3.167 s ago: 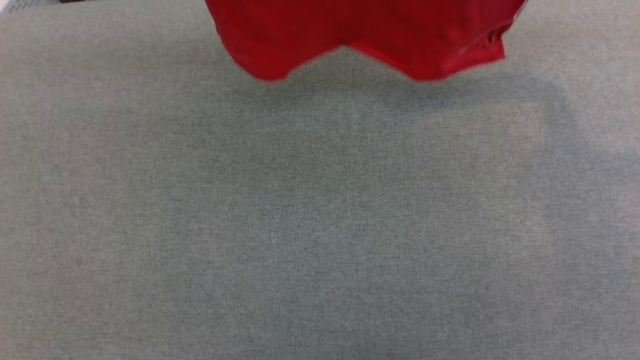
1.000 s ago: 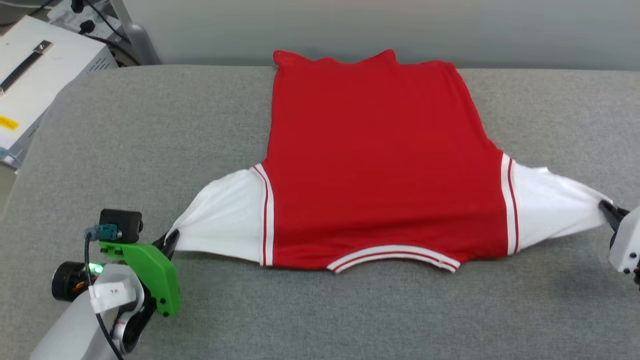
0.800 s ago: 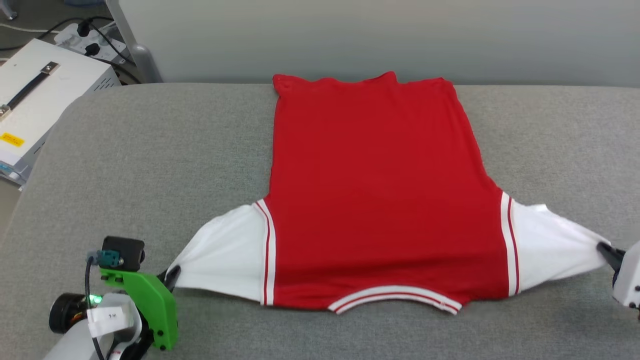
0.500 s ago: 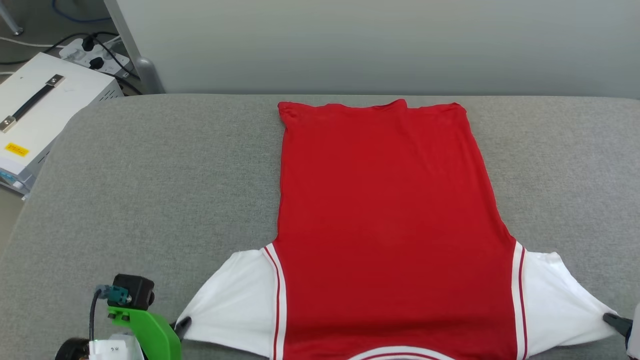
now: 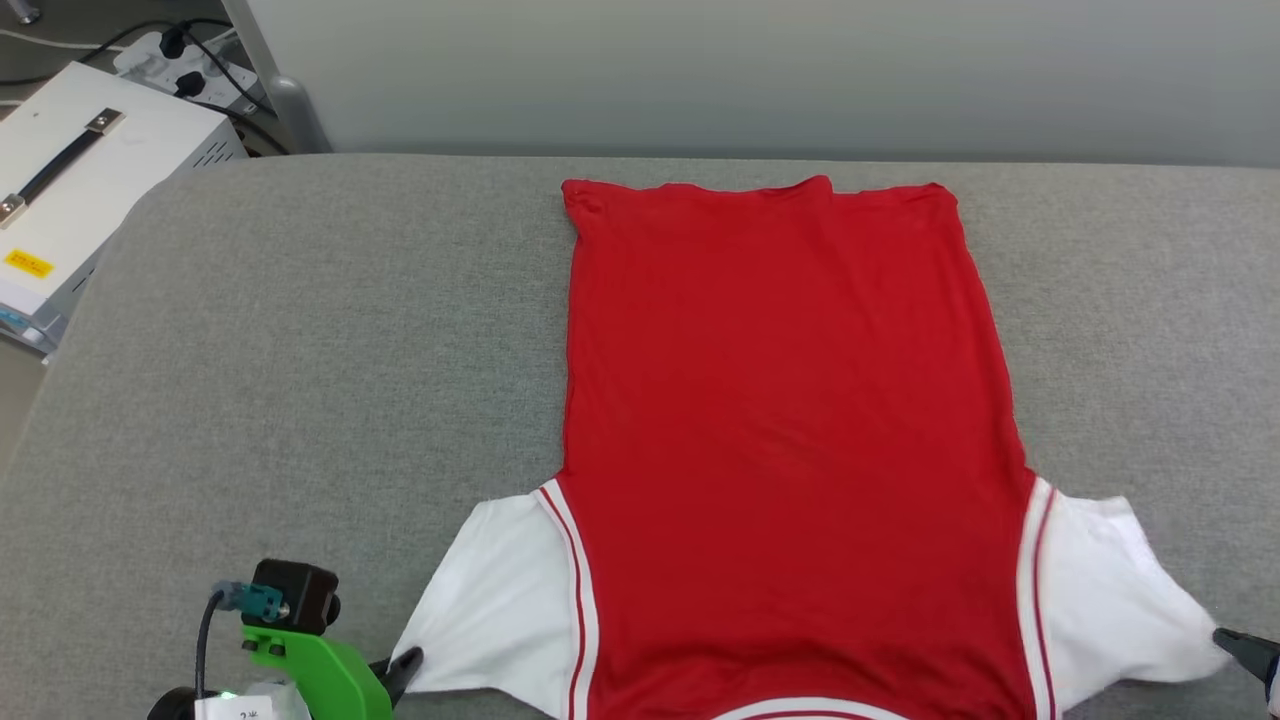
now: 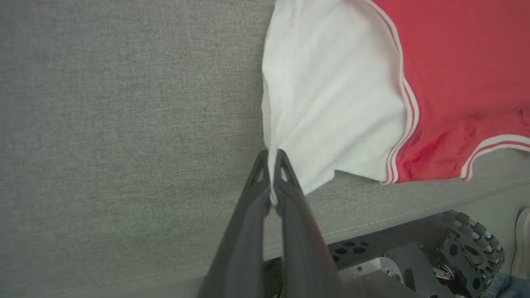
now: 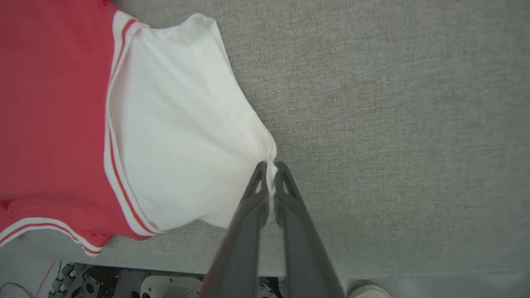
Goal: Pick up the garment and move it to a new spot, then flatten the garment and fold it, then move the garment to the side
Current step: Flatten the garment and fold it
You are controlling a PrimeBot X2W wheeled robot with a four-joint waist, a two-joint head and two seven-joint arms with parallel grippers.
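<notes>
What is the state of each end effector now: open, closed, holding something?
Left end effector: closed, pinching the left white sleeve of the shirt.
Right end effector: closed, pinching the right white sleeve.

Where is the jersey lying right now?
The garment lies spread flat on the grey padded table, right of centre in the head view, hem toward the far wall, its white sleeve tips pinched by the left gripper and right gripper.
</notes>
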